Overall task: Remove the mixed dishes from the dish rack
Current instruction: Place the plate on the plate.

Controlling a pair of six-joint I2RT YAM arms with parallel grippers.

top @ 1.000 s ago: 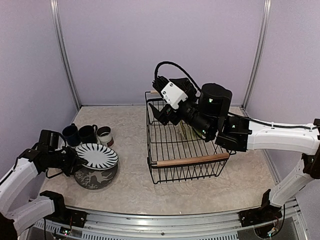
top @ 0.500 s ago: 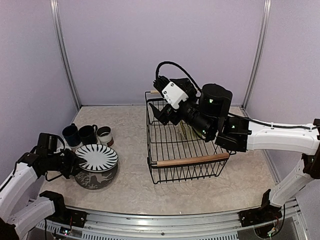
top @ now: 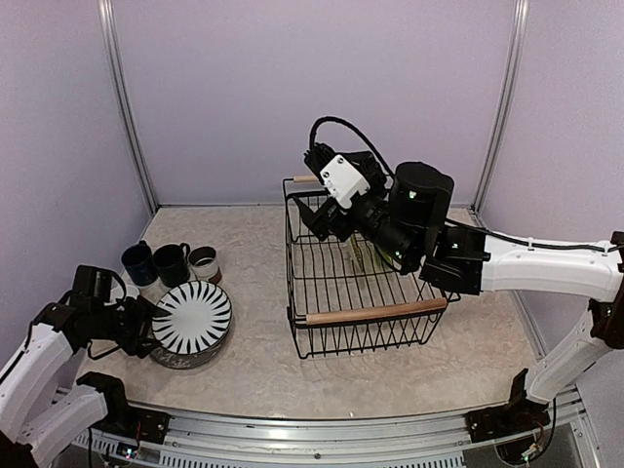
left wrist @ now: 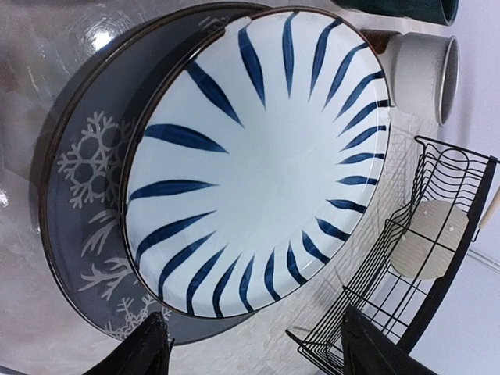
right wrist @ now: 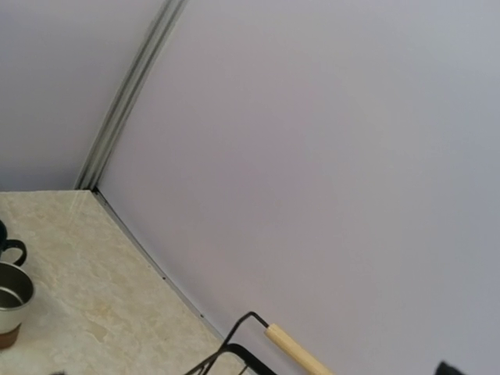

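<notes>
The black-and-white striped plate (left wrist: 250, 156) lies tilted on the grey dish (left wrist: 82, 180) at the table's left front. My left gripper (left wrist: 262, 355) stands open just beside the plate's left rim, its fingers apart from it; it shows from above as left gripper (top: 146, 327). Behind the striped plate (top: 192, 317) stand the navy mug (top: 136, 261), the dark green mug (top: 171, 261) and the white-brown cup (top: 203, 263). The dish rack (top: 361, 317) sits mid-table with a pale green plate (top: 366, 255) upright inside. My right gripper (top: 312, 220) hovers open over the rack's far left corner, holding nothing.
The right wrist view shows mostly the back wall, the rack's far wooden handle (right wrist: 301, 353) and the cup (right wrist: 12, 301) at the left edge. Side walls with metal posts close in the table. The right arm stretches across the rack.
My left gripper has opened and let go of the striped plate, which now rests on the grey dish. The left arm drew back slightly. The right gripper stayed at about the same height.
</notes>
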